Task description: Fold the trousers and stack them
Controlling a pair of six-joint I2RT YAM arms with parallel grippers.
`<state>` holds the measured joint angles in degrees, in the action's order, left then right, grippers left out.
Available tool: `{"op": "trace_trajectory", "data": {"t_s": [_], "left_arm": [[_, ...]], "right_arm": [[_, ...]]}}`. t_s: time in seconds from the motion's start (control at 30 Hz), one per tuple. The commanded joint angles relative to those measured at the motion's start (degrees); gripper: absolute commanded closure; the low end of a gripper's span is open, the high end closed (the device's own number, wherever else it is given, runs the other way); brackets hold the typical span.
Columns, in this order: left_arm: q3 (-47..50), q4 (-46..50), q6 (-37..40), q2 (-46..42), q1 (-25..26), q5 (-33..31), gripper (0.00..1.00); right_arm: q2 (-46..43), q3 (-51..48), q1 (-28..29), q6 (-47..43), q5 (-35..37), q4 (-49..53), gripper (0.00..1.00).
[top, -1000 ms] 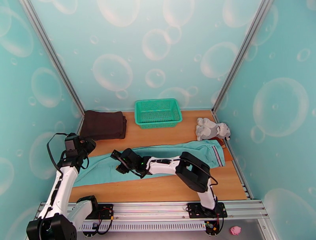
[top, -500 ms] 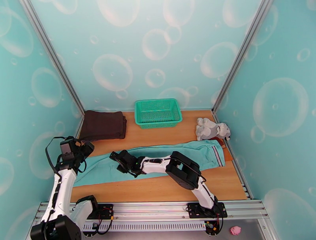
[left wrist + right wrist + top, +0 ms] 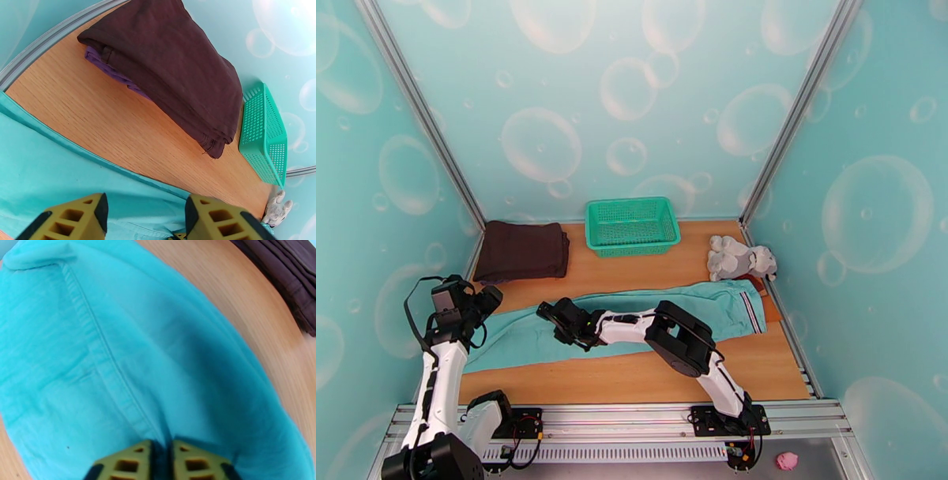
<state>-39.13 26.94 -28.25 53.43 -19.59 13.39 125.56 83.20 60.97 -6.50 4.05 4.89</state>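
Change: right gripper (image 3: 162, 447) has just pinched shut on the long light-teal cloth trousers (image 3: 118, 358), mid-leg.
Left gripper (image 3: 145, 211): fingers spread above the leg.
Meaning: fold probably beginning.

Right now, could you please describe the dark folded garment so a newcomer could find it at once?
On the wooden table, look in the far left corner, left of the green basket. The folded garment there is dark brown, unlike the teal trousers spread across the middle.

Long light-teal trousers (image 3: 517, 338), flat and full-length across the table (image 3: 632, 380), striped waistband (image 3: 749, 309) at the right end.
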Motion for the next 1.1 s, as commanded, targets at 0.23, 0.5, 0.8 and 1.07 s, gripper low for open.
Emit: {"op": "trace_trajectory", "data": {"t_s": [0.23, 0.5, 0.8, 1.07], "left_arm": [[0.9, -1.2, 1.0, -1.3, -0.8, 2.4, 0.44], [0.9, -1.4, 1.2, -1.5, -1.3, 3.2, 0.43], [1.2, -1.4, 1.2, -2.1, -1.3, 3.1, 0.42], [1.0, -0.3, 0.1, -2.6, -1.7, -1.6, 0.41]], "right_arm": [[0.5, 2.7, -0.9, 0.5, -1.0, 3.6, 0.93], [0.9, 4.1, -0.8, 0.8, -0.7, 4.8, 0.85], [0.5, 4.7, -0.8, 0.6, -0.6, 5.4, 1.0], [-1.9, 5.2, 0.6, 0.7, -0.3, 7.2, 1.0]]}}
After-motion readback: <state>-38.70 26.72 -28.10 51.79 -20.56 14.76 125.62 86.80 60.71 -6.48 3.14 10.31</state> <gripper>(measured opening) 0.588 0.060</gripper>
